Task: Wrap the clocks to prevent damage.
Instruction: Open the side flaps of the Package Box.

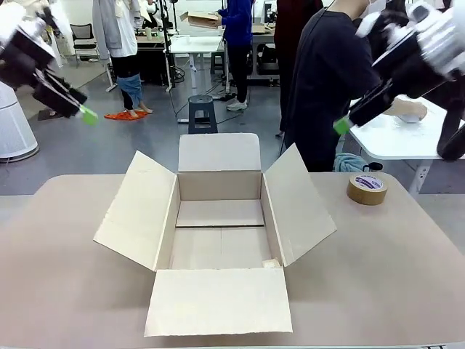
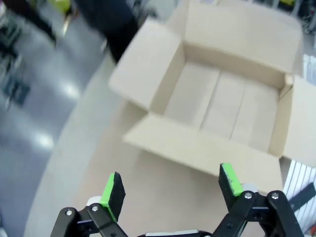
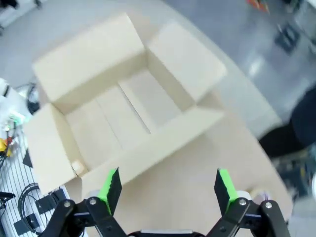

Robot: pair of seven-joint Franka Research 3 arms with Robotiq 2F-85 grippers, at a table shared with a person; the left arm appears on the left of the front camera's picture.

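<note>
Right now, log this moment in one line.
box: flaps open | tape: on table, right of box | left gripper: open, raised | right gripper: open, raised

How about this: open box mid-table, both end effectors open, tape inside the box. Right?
Not quite. The tape lies on the table to the right of the box, not inside it, as the front view shows. The rest stands.

Pale tan cardboard box (image 1: 138,211), brown tape roll (image 1: 367,190) with whitish, perhaps printed label, beige table (image 1: 58,276)
</note>
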